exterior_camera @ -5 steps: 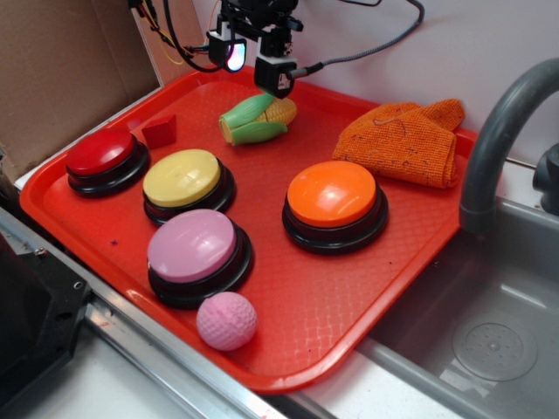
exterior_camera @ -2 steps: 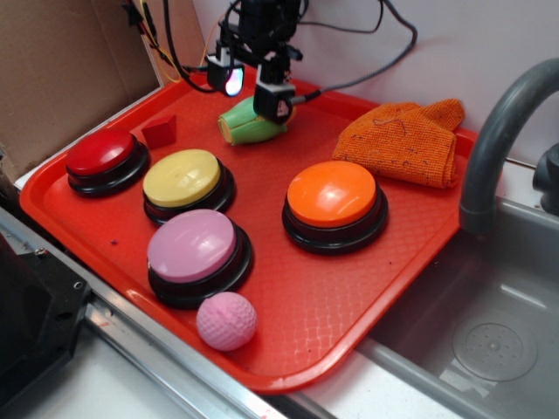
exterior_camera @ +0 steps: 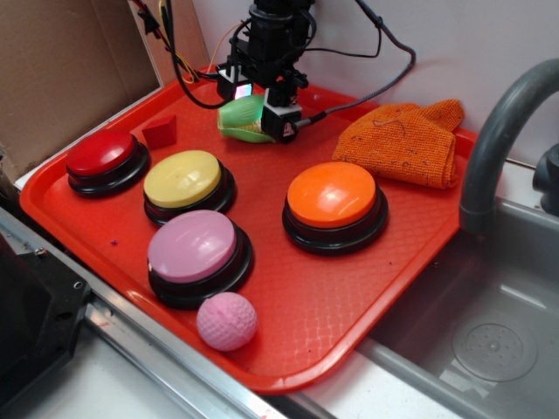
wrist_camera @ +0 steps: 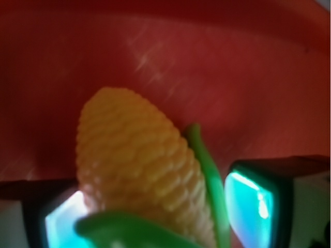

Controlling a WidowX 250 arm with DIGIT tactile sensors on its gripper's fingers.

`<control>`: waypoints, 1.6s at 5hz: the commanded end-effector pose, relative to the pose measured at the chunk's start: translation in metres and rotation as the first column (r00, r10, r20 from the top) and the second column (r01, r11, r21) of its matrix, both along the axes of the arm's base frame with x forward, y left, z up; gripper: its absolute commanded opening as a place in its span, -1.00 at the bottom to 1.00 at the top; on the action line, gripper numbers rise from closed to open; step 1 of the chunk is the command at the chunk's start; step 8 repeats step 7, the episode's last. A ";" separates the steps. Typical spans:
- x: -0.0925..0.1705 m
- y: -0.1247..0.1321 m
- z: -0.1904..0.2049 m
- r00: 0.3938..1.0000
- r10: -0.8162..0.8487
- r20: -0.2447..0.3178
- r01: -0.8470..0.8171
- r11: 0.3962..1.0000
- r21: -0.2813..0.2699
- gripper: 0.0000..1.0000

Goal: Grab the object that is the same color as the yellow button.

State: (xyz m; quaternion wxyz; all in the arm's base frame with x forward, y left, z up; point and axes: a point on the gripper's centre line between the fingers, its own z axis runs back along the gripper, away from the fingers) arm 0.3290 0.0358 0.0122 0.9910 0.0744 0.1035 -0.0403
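The object, a toy corn cob [exterior_camera: 238,120] with yellow kernels and green husk, lies at the back of the red tray [exterior_camera: 262,218]. My gripper [exterior_camera: 259,109] has come down over it, one finger on each side. The wrist view shows the corn cob [wrist_camera: 139,165] filling the space inside the gripper [wrist_camera: 155,212]. The left pad [wrist_camera: 59,225] sits against the kernels. The husk sits right up against the right pad [wrist_camera: 248,201], and the jaws stand open around the cob. The yellow button [exterior_camera: 182,178] sits nearer the front left.
On the tray are a red button [exterior_camera: 101,152], pink button [exterior_camera: 192,246], orange button [exterior_camera: 332,194], pink ball [exterior_camera: 226,320], small red block [exterior_camera: 159,131] and orange cloth [exterior_camera: 402,140]. A sink [exterior_camera: 489,332] with grey faucet [exterior_camera: 498,131] lies right.
The gripper has dropped from above the tray's back edge down onto the corn cob, and its fingers now straddle it. The cob has shifted only slightly.
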 end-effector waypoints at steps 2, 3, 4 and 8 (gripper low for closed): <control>-0.013 0.001 0.037 1.000 0.020 0.019 -0.019 1.000 -0.017 -1.00; -0.033 -0.010 0.086 0.983 0.132 0.127 -0.132 0.991 -0.011 -1.00; -0.072 -0.025 0.135 0.951 0.241 0.192 -0.234 0.971 -0.057 -1.00; -0.122 -0.032 0.218 0.914 0.337 0.226 -0.315 0.940 -0.130 -1.00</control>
